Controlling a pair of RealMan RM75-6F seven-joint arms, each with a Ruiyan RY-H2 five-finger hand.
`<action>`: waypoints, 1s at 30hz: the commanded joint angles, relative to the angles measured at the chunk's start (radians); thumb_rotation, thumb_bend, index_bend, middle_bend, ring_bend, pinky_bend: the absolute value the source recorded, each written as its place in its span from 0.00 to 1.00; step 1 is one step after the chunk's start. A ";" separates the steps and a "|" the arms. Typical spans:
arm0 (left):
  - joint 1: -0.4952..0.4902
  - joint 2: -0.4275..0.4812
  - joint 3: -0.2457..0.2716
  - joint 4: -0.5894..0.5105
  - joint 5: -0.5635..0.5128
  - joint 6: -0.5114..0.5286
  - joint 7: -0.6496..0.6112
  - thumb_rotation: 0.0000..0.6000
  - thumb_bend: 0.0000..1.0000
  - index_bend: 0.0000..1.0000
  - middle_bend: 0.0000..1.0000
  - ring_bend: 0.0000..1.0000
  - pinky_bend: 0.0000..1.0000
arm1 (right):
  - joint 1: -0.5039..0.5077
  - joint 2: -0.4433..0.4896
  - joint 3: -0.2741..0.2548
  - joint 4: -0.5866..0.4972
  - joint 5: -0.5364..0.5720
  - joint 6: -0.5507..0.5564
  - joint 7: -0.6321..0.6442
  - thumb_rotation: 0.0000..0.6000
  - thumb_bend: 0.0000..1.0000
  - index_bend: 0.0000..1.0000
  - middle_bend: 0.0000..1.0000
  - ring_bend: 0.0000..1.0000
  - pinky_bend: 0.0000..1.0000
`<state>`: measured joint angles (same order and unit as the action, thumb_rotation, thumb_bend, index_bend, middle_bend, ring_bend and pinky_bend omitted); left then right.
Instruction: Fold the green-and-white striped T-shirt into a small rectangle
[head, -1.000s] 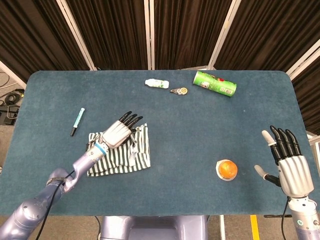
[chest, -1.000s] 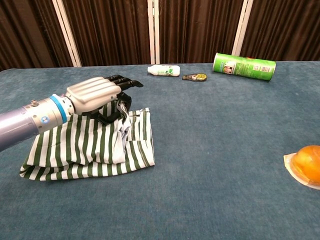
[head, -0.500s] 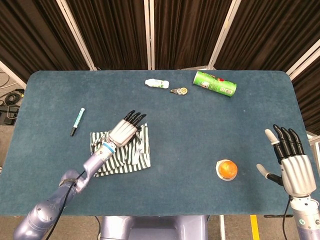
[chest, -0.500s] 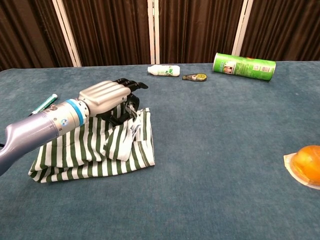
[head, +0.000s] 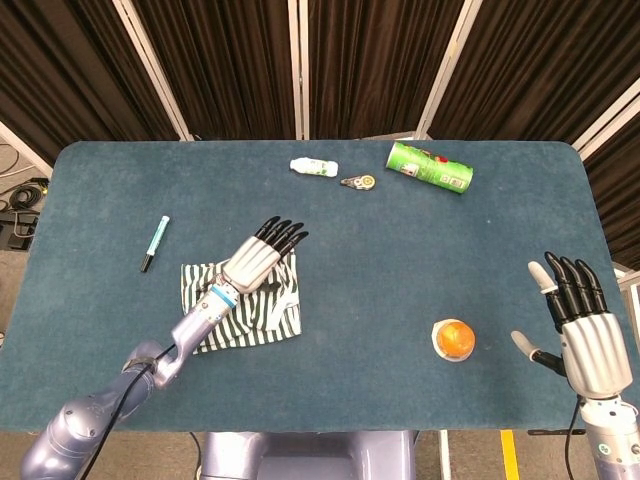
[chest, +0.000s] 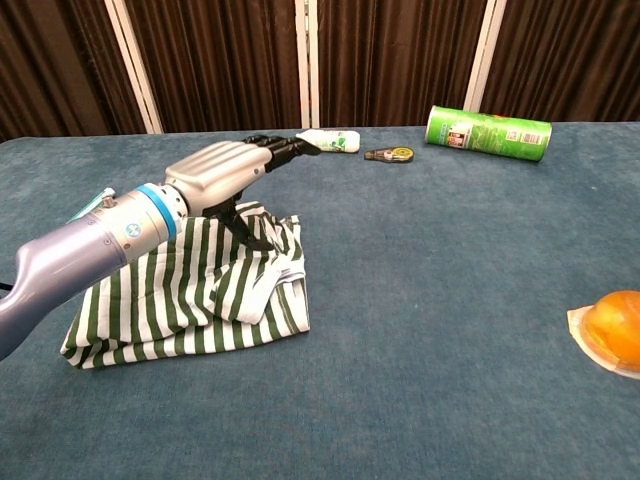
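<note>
A single pen (head: 154, 243) is lying a little way off to the left hand's (head: 256, 262) left side, within its reach. That hand is hovering flat over the far edge of the striped T-shirt (head: 243, 312), its dark fingers (head: 283, 235) stretched straight and side by side, pointing away past the cloth and gripping nothing; from the chest view the palm is sitting above the fabric rather than pressing it, and I'd guess it is being carried clear after laying a fold. The one shirt is lying directly under and behind those fingers, already doubled into a rough rectangle with a rumpled, loose flap on its right side, so I judge the folding well along but untidy.

Far past the fingertips, one small white bottle (head: 314, 167), one correction tape and one green can (head: 429, 167) on its side are resting in a row near the back edge. One orange (head: 455, 338) on a small dish is sitting just left of the right hand (head: 585, 338), which is waiting upright at the table's edge, fingers spread and empty.
</note>
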<state>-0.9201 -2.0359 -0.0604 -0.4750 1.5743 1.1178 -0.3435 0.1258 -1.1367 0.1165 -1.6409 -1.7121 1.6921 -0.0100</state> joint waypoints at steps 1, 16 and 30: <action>0.005 0.045 -0.023 -0.075 -0.011 0.046 0.023 1.00 0.00 0.00 0.00 0.00 0.00 | 0.000 0.001 0.000 0.000 0.000 0.000 0.003 1.00 0.01 0.12 0.01 0.00 0.00; 0.276 0.593 -0.084 -0.934 -0.190 0.248 0.425 1.00 0.00 0.00 0.00 0.00 0.00 | -0.004 0.005 0.004 0.005 0.020 -0.007 -0.016 1.00 0.00 0.12 0.00 0.00 0.00; 0.590 0.875 0.088 -1.243 -0.148 0.469 0.574 1.00 0.00 0.00 0.00 0.00 0.00 | -0.006 0.011 0.000 -0.007 0.022 -0.016 -0.015 1.00 0.00 0.11 0.00 0.00 0.00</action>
<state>-0.3640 -1.1804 0.0001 -1.6983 1.4077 1.5590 0.2174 0.1207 -1.1266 0.1164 -1.6475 -1.6900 1.6760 -0.0255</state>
